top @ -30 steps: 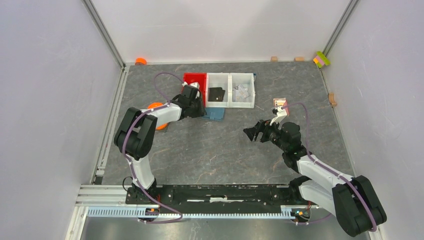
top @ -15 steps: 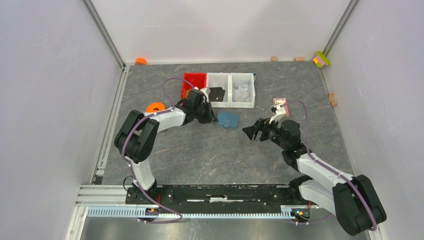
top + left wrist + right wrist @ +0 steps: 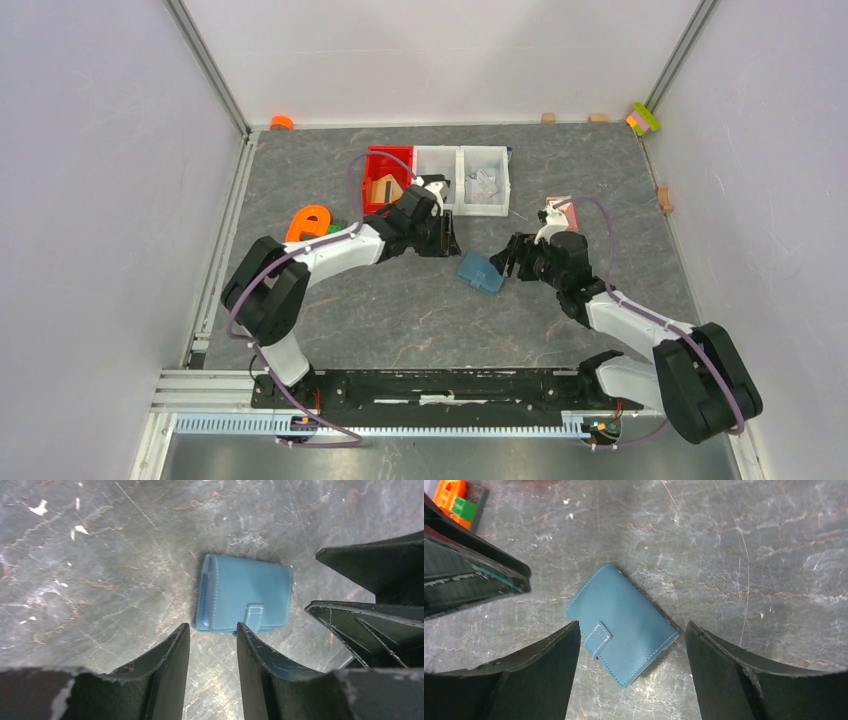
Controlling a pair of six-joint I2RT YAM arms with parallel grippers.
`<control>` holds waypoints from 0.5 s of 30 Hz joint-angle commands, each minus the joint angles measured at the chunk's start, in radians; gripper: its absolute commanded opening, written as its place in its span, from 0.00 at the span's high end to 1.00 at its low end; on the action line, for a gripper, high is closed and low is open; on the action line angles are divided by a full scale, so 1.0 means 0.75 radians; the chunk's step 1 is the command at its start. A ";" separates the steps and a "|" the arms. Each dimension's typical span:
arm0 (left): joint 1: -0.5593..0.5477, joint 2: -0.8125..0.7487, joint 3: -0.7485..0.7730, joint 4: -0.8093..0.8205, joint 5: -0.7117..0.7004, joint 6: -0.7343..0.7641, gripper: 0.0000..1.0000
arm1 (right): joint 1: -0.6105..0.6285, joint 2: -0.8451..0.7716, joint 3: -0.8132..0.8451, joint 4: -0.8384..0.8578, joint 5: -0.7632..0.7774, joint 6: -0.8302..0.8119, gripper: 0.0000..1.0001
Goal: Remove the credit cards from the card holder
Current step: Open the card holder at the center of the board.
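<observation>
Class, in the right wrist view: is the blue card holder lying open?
No, the card holder lies folded shut, its strap tab lying across the front face.

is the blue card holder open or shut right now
shut: the card holder lies folded flat, cover side up, its strap tab closed over the front edge; none of the inside shows

The grey marbled desk (image 3: pixel 420 310) carries the closed blue card holder (image 3: pixel 481 271), lying flat near its middle. Toward the far edge sit 3 bins in a row, 1 red bin (image 3: pixel 390 153) and 2 white bins (image 3: pixel 459 180), with an orange piece (image 3: pixel 308 222) to their left.
</observation>
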 commanded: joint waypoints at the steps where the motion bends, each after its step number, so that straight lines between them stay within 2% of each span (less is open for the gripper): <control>1: 0.006 0.067 0.102 -0.089 -0.093 0.083 0.54 | 0.007 0.076 0.055 -0.021 0.037 0.070 0.22; 2: 0.006 0.088 0.116 -0.093 -0.072 0.083 0.54 | 0.008 0.097 0.070 -0.039 0.039 0.071 0.25; 6: -0.003 0.143 0.145 -0.092 -0.023 0.084 0.54 | 0.023 0.132 0.118 -0.175 0.151 0.126 0.25; 11: -0.014 0.204 0.163 -0.073 0.028 0.067 0.53 | 0.049 0.127 0.065 -0.117 0.123 0.272 0.27; 15: -0.026 0.271 0.204 -0.072 0.092 0.043 0.54 | 0.056 0.181 0.061 -0.064 0.050 0.302 0.40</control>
